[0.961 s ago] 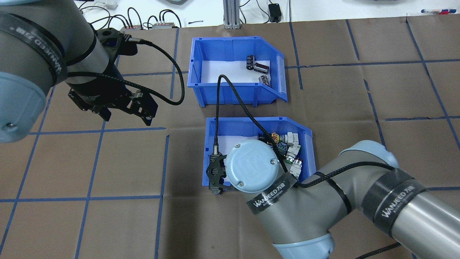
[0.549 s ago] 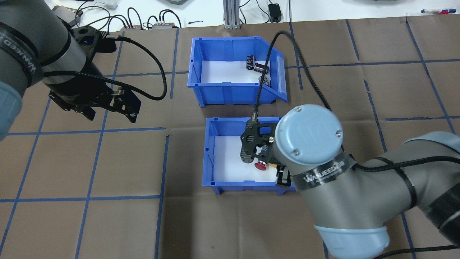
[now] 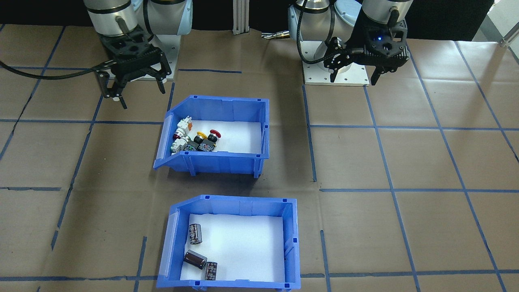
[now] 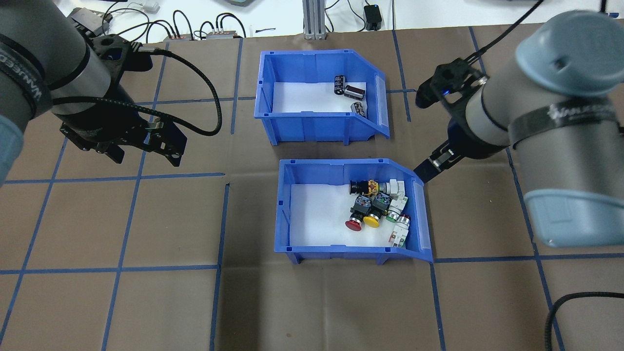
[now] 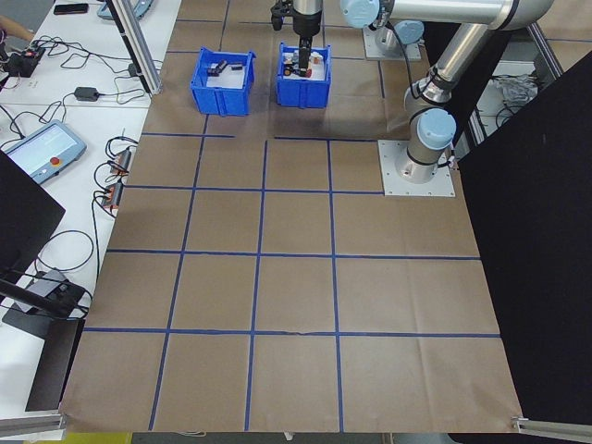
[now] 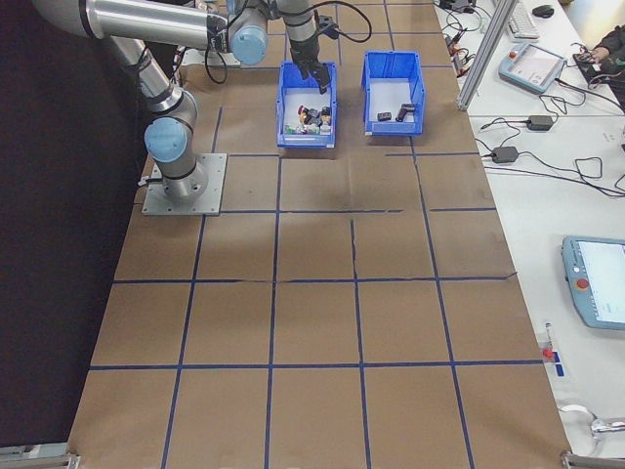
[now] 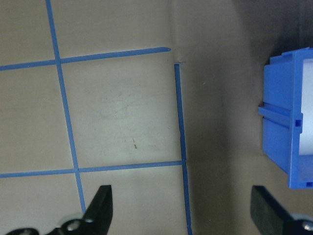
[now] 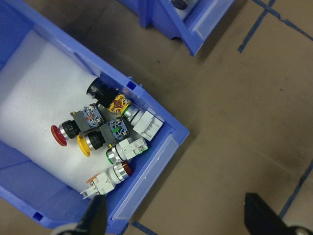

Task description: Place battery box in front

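Right claw (image 4: 425, 171) has swung off the switch bin (image 4: 285, 209); both claws wide, "WANJEED" armbands.

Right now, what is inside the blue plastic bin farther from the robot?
The far blue plastic bin holds a white foam liner and three dark cylindrical cells grouped at its sloped end. Whatever lies beneath the liner is covered.

Brown-papered table (image 4: 146, 302) with blue tape grid carries battery box (image 4: 312, 119) and switch bin (image 4: 341, 251).
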Action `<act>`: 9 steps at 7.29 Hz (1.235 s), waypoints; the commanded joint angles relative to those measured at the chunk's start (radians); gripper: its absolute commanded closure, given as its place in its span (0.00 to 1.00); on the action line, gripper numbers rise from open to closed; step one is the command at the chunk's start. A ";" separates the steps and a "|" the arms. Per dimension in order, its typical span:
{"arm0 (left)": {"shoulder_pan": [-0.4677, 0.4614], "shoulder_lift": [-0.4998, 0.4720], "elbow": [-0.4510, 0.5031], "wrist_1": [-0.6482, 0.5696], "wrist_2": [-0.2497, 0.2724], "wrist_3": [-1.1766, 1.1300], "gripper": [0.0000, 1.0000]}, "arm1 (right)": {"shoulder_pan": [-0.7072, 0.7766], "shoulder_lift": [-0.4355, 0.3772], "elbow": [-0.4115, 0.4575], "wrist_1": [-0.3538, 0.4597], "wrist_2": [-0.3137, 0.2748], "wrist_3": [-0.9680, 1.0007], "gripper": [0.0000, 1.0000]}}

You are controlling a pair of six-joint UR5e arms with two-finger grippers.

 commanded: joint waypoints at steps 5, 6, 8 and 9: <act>-0.002 -0.001 -0.002 0.003 0.007 -0.001 0.00 | -0.036 0.185 -0.299 0.259 -0.027 0.644 0.00; -0.002 -0.001 -0.002 0.003 0.007 -0.001 0.00 | -0.016 0.250 -0.382 0.328 -0.052 0.657 0.00; -0.002 -0.003 -0.002 0.003 0.007 -0.001 0.00 | 0.010 0.284 -0.426 0.339 -0.078 0.658 0.00; -0.002 -0.001 -0.002 0.003 0.005 -0.001 0.00 | 0.010 0.281 -0.424 0.333 -0.081 0.657 0.00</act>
